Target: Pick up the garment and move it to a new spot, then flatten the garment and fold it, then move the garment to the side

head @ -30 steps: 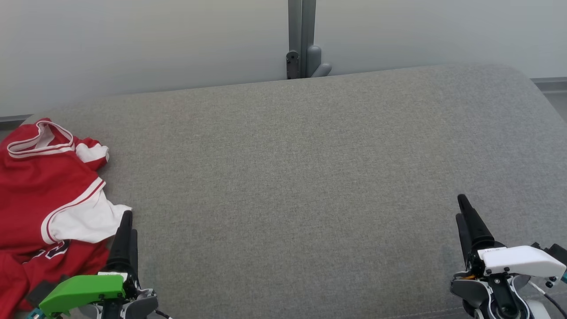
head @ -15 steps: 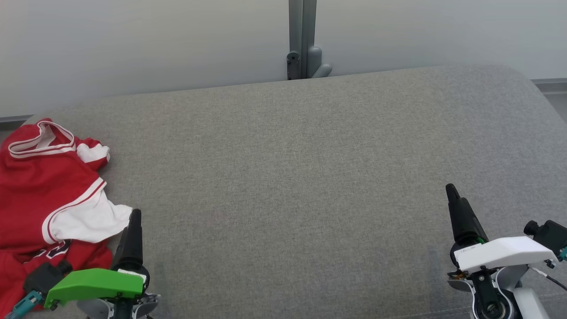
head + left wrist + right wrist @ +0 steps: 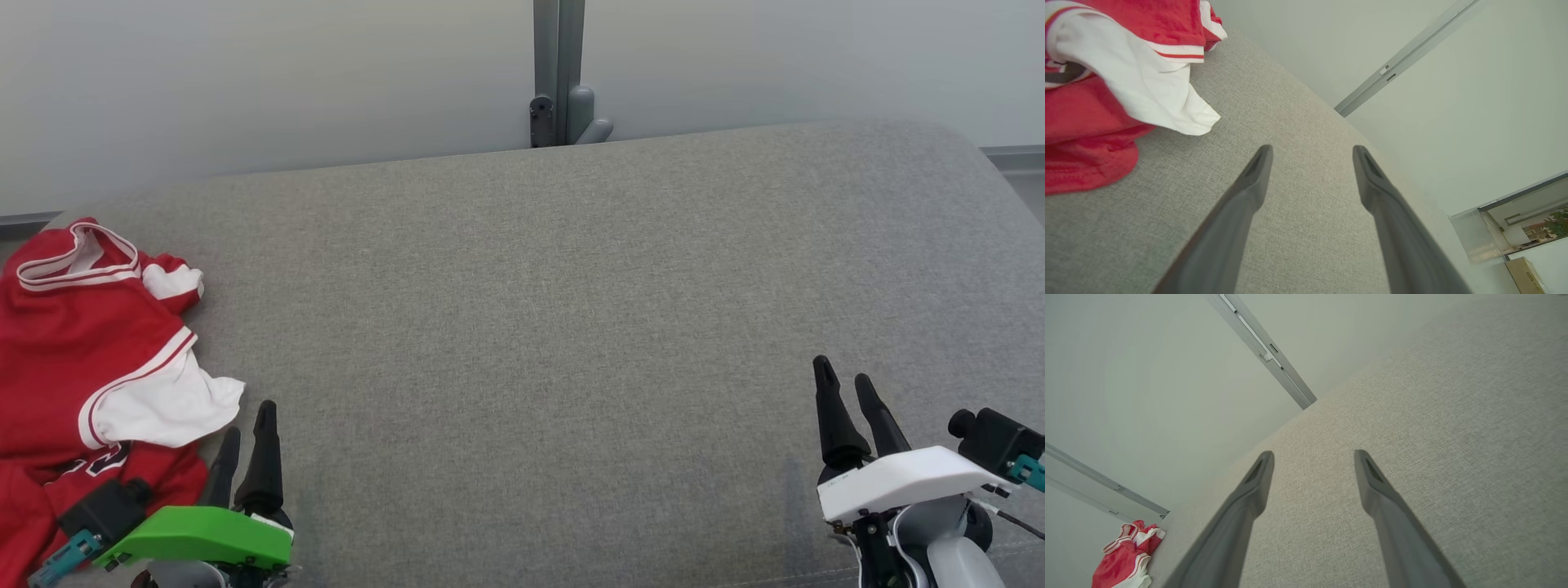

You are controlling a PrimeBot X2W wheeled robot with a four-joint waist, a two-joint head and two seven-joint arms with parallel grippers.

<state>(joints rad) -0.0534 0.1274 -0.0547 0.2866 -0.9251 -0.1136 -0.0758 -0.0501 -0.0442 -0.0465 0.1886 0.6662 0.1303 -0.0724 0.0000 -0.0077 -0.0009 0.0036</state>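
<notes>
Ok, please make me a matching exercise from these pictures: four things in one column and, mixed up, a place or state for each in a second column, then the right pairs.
1. garment
2. left gripper
3. right gripper
4. grey post

A. upright at the wall, behind the cushion
B. open, lower right, over bare cushion
C. crumpled, at the cushion's left end
D. open, lower left, near the red and white cloth

Pairs: 1-C, 2-D, 3-B, 4-A

A wide grey fabric-covered surface (image 3: 571,327) is seen under even, soft light. It is backed by a pale plain wall (image 3: 245,82), which is split by a vertical grey metal post (image 3: 558,65).
</notes>
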